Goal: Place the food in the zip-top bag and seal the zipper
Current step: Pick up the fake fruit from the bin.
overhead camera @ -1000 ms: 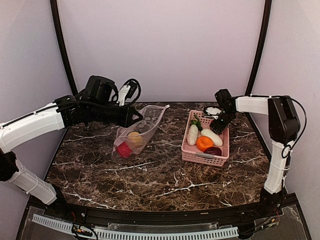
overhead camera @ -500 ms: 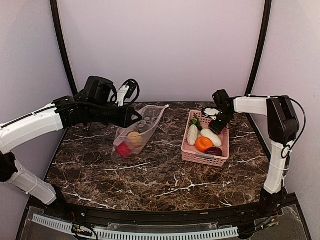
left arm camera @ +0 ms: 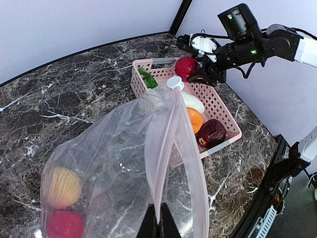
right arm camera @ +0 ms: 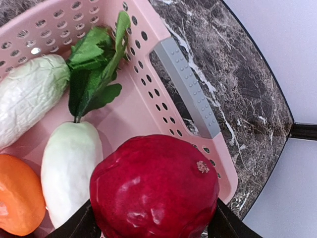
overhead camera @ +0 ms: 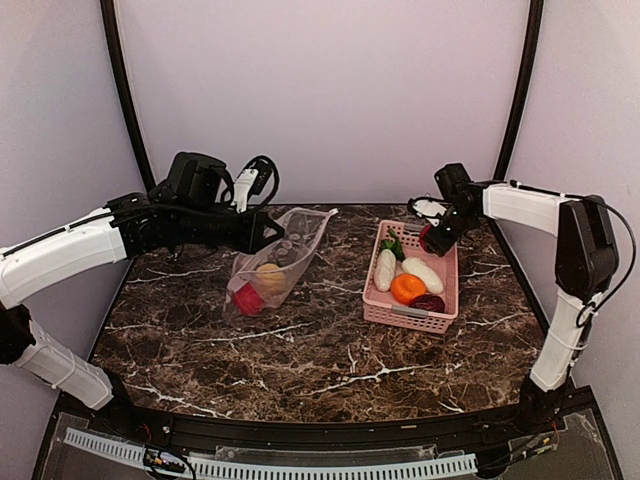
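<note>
While the right pincer (overhead camera: 430, 238) hung over the far end of the pink basket (overhead camera: 408, 314), we could see from its wrist view that it was clamped snugly around a red apple (right arm camera: 156, 183). Our left pincer (overhead camera: 272, 232) was pinched tight on the mouth edge of the zip-top bag (overhead camera: 285, 262), holding that edge up off the marble surface (overhead camera: 330, 350). The bag sat centre-left in the top view, with a yellow fruit (overhead camera: 270, 275) and a red fruit (overhead camera: 247, 298) down at its lower-left end.

The bit that mattered, we figured, was that the bag lay left of the apple in the top view, well apart from it. Its long axis ran lower left to upper right, so the mouth end pointed roughly toward the basket. The zipper (left arm camera: 161, 148) looked unsealed to us, though how wide the mouth gaped was hard to tell.

The orange (overhead camera: 408, 287), two white pieces (overhead camera: 384, 270), a dark red piece (overhead camera: 427, 302) and some green leaves (overhead camera: 392, 245) sat in the basket, nearer the right arm.
</note>
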`<state>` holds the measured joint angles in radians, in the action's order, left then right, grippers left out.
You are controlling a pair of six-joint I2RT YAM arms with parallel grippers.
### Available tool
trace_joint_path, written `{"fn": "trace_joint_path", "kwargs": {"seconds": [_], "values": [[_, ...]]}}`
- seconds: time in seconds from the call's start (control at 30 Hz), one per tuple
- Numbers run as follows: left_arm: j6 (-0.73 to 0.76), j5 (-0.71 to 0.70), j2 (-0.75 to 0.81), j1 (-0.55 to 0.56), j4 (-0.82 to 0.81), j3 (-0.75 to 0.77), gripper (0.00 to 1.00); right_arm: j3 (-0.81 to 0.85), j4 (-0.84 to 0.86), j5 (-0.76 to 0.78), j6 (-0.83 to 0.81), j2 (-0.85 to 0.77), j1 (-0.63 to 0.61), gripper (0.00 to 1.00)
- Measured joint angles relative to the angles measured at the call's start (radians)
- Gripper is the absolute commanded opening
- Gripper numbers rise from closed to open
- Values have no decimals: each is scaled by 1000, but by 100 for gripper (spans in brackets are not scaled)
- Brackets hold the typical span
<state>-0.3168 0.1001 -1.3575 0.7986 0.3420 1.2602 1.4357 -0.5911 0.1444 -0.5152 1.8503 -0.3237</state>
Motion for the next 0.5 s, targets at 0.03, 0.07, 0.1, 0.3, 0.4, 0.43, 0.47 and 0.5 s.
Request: {"fn": "trace_joint_path", "kwargs": {"seconds": [0.03,0.07,0.1,0.3,0.4,0.43,0.47,0.5], "values": [[0,-2,0,0,-4,-1,1,4,-6,-13,1,-10,0,49],[0,-4,0,0,-6,-1,1,11,-16,-34,2,-20,0,50],[0,-7,0,0,-8,-2,1,25,-30,-66,4,-30,-1,50],[0,-15,0,0,-19,-13,1,150,-127,-337,23,-100,-18,49],[2,-23,2,0,-26,-18,1,199,-153,-481,28,-166,-50,50],[2,-26,3,0,-28,-20,1,211,-155,-537,31,-192,-67,50],[2,-28,4,0,-32,-22,1,221,-154,-597,40,-219,-88,50],[2,-30,6,0,-36,-24,1,227,-150,-653,49,-243,-110,51]]}}
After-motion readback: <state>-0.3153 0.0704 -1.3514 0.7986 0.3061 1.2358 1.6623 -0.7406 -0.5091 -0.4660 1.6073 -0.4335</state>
